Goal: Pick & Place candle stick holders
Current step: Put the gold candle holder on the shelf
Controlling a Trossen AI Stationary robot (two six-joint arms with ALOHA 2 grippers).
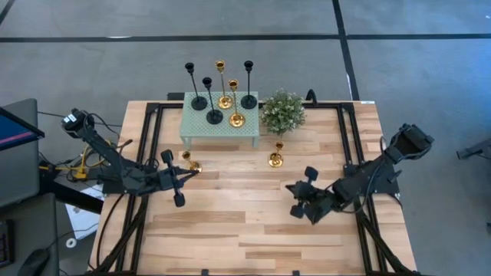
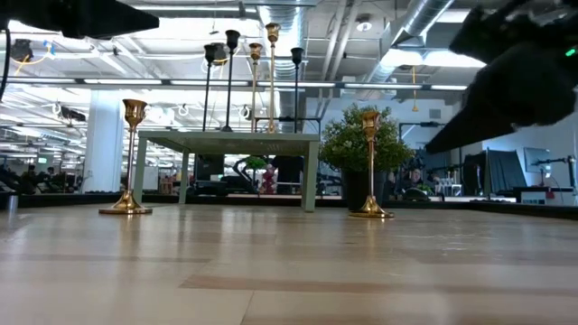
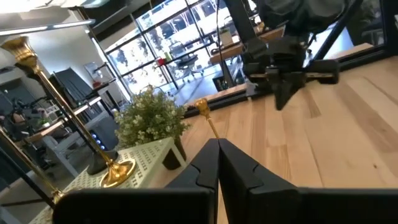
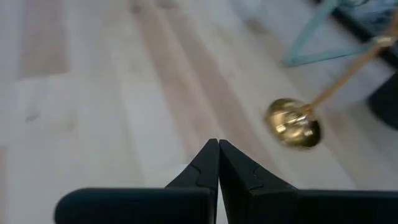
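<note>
So on the wooden bench [image 1: 253, 222] there's a little mint-green table [image 1: 219, 132] near the back edge, and five of the candle holders are standing on its mesh top: three black candle holders [image 1: 214, 115] and two gold candle holders [image 1: 237, 118], all upright and bunched close together. A bushy potted plant [image 1: 282, 112] sits just beside the little table on its right.

The other two gold ones are down on the bench itself. One gold candle holder [image 1: 275, 159] stands upright in front of the plant. The second gold candle holder [image 1: 193, 164] stands in front of the little table's left corner.

The left gripper [image 1: 189, 173] is up higher than that second one, fingers pinched together with nothing between them in the left wrist view. It's not touching the holder.

The right gripper [image 1: 299, 198] hangs over bare bench well to the right, also pinched fully together and holding nothing; its wrist view shows the gold base of the holder by the plant a bit ahead of it.
</note>
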